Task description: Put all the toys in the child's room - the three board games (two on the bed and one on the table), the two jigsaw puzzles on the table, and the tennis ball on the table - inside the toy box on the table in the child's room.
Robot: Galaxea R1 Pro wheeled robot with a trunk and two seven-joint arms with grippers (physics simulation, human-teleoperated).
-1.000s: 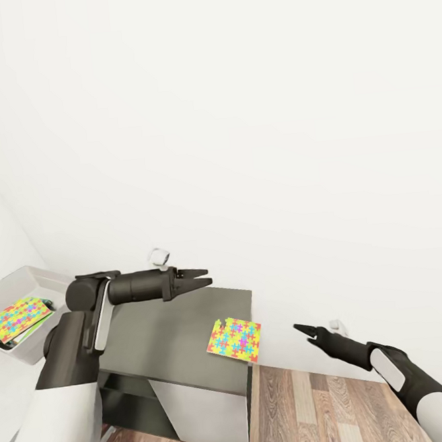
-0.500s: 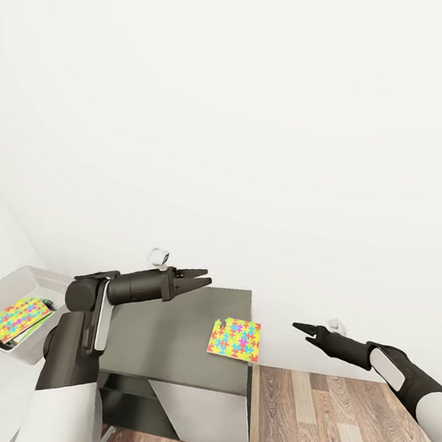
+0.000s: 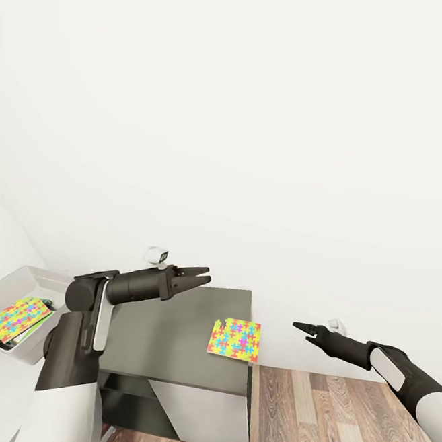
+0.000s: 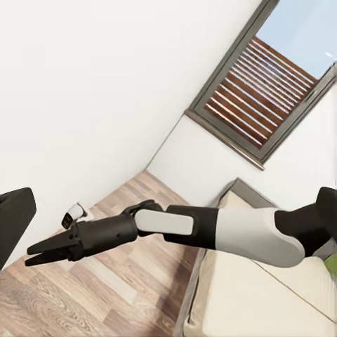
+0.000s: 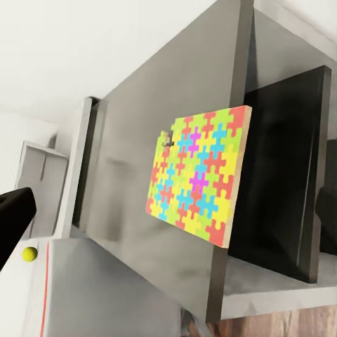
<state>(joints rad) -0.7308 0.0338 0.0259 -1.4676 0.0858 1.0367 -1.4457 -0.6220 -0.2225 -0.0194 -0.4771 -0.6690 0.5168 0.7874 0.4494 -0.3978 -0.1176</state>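
Plain white wall takes up most of the head view, with wood plank floor [image 3: 313, 408] along the bottom. Low dark grey cabinet [image 3: 172, 340] sits against the wall, smooth matte top, open shelf under it. One jigsaw puzzle [image 3: 233, 338] lies flat near the cabinet's right front corner, a thin nearly square panel of yellow, pink, blue and green pieces, turned a bit so its edges run skew to the cabinet edges. Far left there's the toy box [image 3: 17, 281], light grey with flared sides, and a second puzzle panel [image 3: 17, 316] lying inside it on top of other flat stuff. Left pincer [image 3: 201, 276] hangs over the back of the cabinet pointing right, jaws a little apart, nothing in them. Right pincer [image 3: 300, 327] is out over the floor to the right of the cabinet, pointing left towards it, tips apart, holding nothing.

Left wrist view: the right arm [image 4: 210, 228] stretches across, white and dark grey shell, its pincer [image 4: 35, 253] empty with the jaws open over the plank floor. Beige bed [image 4: 260, 295] mattress below it, dark-framed window [image 4: 267, 84] with slats up in the corner.

Right wrist view: the puzzle [image 5: 198, 175] on the grey cabinet top [image 5: 140, 140], one edge at the cabinet's rim, jagged piece outlines clear. Small yellow-green tennis ball [image 5: 29, 254] sits on the pale desk [image 5: 91, 295] beside the cabinet, near the toy box wall [image 5: 38, 175].
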